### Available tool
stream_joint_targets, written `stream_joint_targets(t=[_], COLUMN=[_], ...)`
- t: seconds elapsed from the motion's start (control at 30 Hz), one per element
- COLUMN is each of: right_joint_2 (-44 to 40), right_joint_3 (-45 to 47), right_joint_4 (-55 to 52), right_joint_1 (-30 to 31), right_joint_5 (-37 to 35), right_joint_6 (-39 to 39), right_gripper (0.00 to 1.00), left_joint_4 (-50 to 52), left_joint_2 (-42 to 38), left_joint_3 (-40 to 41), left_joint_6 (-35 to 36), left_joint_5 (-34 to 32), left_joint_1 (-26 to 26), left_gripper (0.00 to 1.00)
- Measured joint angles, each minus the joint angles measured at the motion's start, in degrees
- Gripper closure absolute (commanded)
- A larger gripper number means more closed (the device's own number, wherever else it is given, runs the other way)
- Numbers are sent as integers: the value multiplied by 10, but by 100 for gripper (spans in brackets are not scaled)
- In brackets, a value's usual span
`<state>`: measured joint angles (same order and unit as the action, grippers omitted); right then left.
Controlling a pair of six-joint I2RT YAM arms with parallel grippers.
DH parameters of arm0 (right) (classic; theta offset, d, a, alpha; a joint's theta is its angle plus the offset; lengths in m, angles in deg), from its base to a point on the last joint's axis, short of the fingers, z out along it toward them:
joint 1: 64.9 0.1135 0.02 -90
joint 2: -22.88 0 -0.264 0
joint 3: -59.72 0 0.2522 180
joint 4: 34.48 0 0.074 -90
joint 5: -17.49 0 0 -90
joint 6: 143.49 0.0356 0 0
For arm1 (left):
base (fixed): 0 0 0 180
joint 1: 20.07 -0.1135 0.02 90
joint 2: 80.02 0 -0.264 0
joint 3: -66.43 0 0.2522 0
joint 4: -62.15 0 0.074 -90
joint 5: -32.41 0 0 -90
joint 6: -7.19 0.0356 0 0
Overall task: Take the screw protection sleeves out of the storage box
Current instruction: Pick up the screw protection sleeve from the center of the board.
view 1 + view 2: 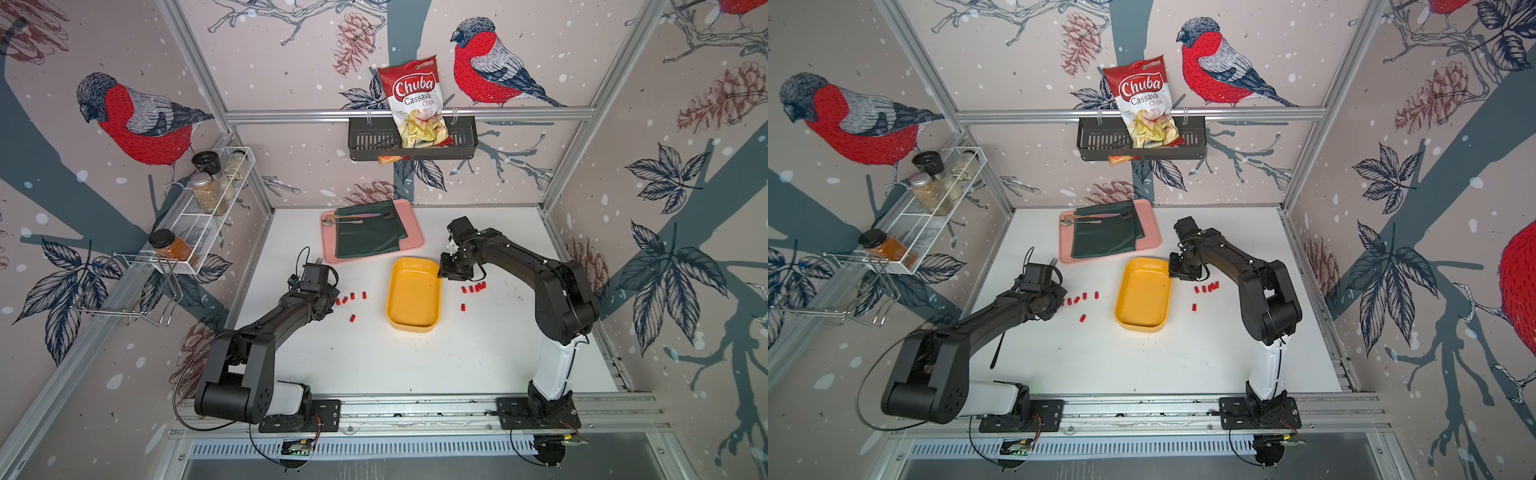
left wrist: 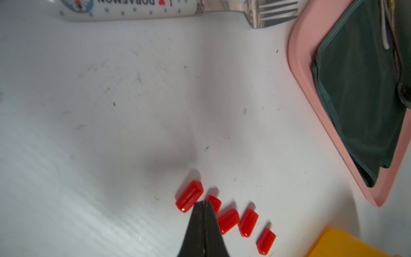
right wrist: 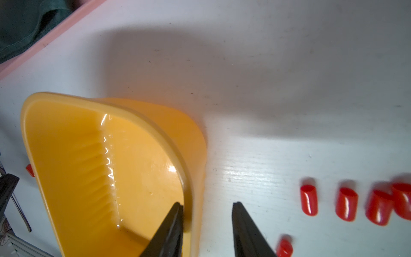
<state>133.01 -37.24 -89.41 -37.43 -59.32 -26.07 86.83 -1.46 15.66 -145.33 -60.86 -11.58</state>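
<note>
The storage box point(image 1: 413, 266) sits mid-worktop, just in front of the pink tray point(image 1: 411, 245). In both top views its yellow floor looks bare. The screw protection sleeves point(image 1: 352, 296) lie out on the white worktop in two loose groups. One group is on the box's left beside the left arm, the other point(image 1: 471, 289) is on its right, and each has a straggler nearer the front. My reading is that the emptying is finished or all but finished.

The left gripper point(image 2: 202, 203) is closed on nothing, its tips resting among the left-hand sleeves point(image 2: 228, 220), against or just beside one of them. The right gripper point(image 3: 206, 204) is parted and straddles the box's wall at a far corner. One finger is inside and one outside, with a gap on the outer side, so it is not pinching the rim.

The next move probably calls for lifting the right gripper straight up off the wall so the light box is not dragged or tipped. A last check of the interior should follow.

- The right wrist view cuts off the box's near end.
- That view also shows one sleeve point(image 3: 30, 170) half hidden behind the wall.
- In the top views the left gripper is buried under its own wrist.
- One sleeve point(image 2: 189, 196) in the left wrist view may be two lying together.
</note>
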Motion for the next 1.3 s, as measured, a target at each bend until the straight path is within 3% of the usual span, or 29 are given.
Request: stream_joint_targets(t=[0.27, 0.5, 1.07, 1.3], right_joint_2=[0, -2, 0, 4], right_joint_3=[2, 9, 11, 2], right_joint_4=[2, 4, 4, 4], right_joint_1=[1, 3, 4, 9], right_joint_5=[0, 0, 0, 0], right_joint_6=[0, 0, 11, 12], right_gripper=[59, 59, 59, 58], left_joint_4=[-14, -9, 67, 73], left_joint_2=[24, 54, 72, 95], left_joint_3=[4, -25, -70, -64], left_joint_6=[12, 66, 210, 230], left_joint_5=[7, 18, 16, 16], left_joint_1=[-5, -6, -6, -6], left_gripper=[85, 75, 75, 76])
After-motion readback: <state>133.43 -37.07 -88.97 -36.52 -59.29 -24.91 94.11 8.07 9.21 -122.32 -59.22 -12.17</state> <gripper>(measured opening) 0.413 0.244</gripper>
